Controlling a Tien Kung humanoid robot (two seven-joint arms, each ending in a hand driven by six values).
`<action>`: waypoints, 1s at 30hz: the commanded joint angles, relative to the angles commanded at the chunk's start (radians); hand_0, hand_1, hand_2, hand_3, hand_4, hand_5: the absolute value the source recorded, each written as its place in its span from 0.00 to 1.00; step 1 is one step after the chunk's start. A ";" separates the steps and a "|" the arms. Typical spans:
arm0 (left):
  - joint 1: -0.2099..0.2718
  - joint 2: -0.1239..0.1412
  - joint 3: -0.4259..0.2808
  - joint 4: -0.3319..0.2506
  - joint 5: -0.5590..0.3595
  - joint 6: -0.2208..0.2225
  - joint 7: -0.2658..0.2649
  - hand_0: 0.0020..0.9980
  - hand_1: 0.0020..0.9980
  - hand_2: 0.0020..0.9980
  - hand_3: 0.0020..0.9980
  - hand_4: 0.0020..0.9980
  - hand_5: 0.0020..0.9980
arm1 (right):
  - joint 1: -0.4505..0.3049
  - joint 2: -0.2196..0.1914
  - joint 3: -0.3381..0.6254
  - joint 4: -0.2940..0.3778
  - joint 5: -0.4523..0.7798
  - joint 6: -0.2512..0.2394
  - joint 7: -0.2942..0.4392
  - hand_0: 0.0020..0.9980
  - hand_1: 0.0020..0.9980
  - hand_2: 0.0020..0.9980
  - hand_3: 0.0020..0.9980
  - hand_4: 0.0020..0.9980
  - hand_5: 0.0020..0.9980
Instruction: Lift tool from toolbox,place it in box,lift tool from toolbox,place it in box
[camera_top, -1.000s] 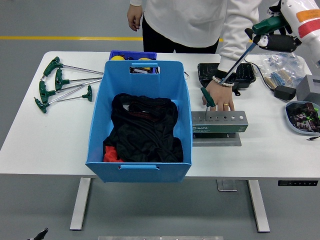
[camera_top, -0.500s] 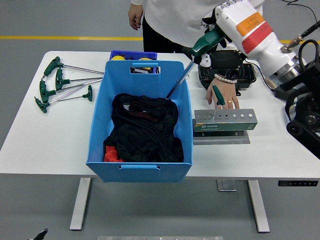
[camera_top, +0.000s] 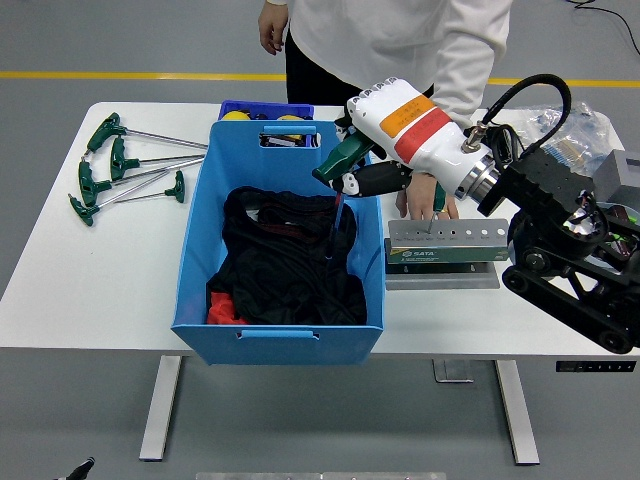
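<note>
My right hand (camera_top: 362, 172) is shut on a green T-handle hex key (camera_top: 338, 170) and holds it over the blue box (camera_top: 280, 335), its shaft pointing down toward the black cloth (camera_top: 290, 265) inside. The grey tool rack (camera_top: 442, 243) stands on the table right of the box, with one green-handled key (camera_top: 436, 203) still in it. A person's hand (camera_top: 425, 200) rests on the rack's far side, by that key. My left arm is out of view but for the tip of its hand at the bottom left edge.
Several green T-handle keys (camera_top: 125, 170) lie at the table's left. A dark blue bin (camera_top: 265, 112) sits behind the box. A black tray (camera_top: 480, 140) and plastic bags (camera_top: 575, 135) lie at the back right, partly behind my arm.
My right arm swept from the far right to the left and lower, carrying the key from above the rack to over the box. The key's shaft now points down.
</note>
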 joint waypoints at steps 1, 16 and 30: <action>0.000 0.000 -0.001 0.000 0.002 0.000 0.000 0.77 0.79 0.80 0.71 0.70 0.57 | 0.007 0.007 -0.020 -0.011 -0.008 0.001 -0.005 0.15 0.10 0.15 0.14 0.79 0.55; -0.008 0.004 -0.011 0.000 0.012 0.002 0.000 0.77 0.78 0.80 0.71 0.70 0.57 | 0.082 0.099 -0.119 -0.079 -0.158 0.035 -0.035 0.94 0.85 0.85 0.84 0.97 0.64; 0.000 0.005 -0.039 0.000 0.036 0.006 0.004 0.77 0.78 0.80 0.71 0.70 0.57 | 0.063 0.097 -0.079 -0.087 -0.150 -0.004 -0.018 1.00 0.98 0.99 0.97 1.00 0.63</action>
